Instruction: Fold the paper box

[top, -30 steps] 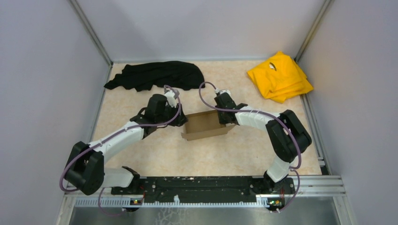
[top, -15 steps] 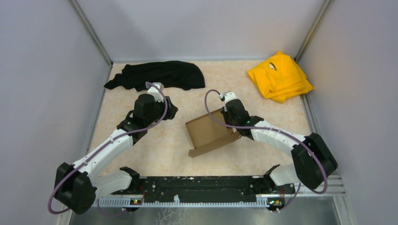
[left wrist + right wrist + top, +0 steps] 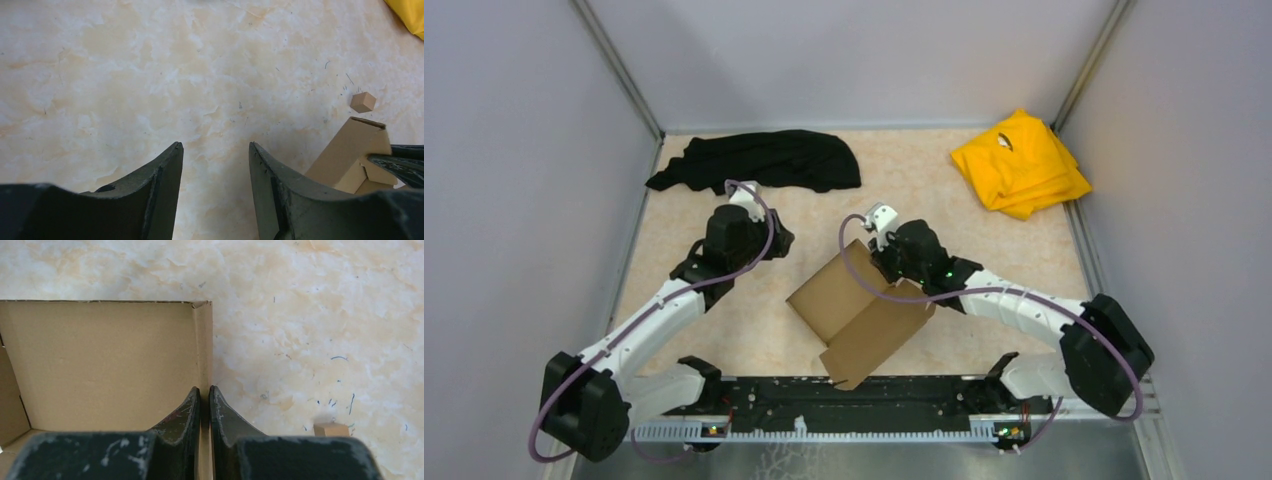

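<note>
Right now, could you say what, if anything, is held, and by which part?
The right gripper pinches the paper box by its side wall; the left gripper is open, empty.

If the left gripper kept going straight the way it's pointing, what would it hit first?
Probably the bare tabletop: the open left gripper aims down at it, and the paper box sits off to one side.

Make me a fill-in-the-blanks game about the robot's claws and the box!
The right claw pinches a wall of the box, so it is ____.
The left claw holds nothing; it is ____.
The cloth in the far right corner is ____.
Missing words: shut, open, yellow.
</note>
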You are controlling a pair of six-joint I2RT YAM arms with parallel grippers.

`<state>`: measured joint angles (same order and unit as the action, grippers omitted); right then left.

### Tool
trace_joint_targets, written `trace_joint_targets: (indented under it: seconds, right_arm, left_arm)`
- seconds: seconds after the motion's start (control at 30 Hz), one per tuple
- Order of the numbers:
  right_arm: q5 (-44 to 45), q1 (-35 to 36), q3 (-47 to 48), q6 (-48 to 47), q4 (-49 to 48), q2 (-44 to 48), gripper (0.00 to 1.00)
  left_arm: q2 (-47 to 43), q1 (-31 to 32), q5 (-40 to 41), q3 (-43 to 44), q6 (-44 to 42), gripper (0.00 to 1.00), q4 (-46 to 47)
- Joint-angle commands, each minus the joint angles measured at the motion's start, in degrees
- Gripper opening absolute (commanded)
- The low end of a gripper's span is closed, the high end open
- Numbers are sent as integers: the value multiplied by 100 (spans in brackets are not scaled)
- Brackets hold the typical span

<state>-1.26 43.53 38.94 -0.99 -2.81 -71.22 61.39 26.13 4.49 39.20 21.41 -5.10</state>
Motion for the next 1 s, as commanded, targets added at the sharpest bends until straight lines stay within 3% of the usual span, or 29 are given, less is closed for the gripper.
trace_joint_targets:
  seconds: [0.0, 0.33, 0.5, 0.7, 0.97]
  right_arm:
    - [696, 383, 758, -437, 85, -638, 0]
    - [2392, 1054, 1835, -1142, 875, -2388, 0]
    - [2955, 1196, 2064, -1376, 934, -2887, 0]
    - [3290, 1228, 2165, -1807, 880, -3185, 0]
    - [3124, 1220, 2270, -2160, 776, -3274, 0]
  left_arm:
    - [-92, -85, -54, -127, 107, 57, 178]
    - [-80, -329, 133, -250, 271, 58, 245]
    - [-73, -854, -52, -428, 469, 62, 370]
    - [187, -1521, -884, -632, 721, 62, 883]
    - [376, -1773, -1322, -885, 740, 60, 1282]
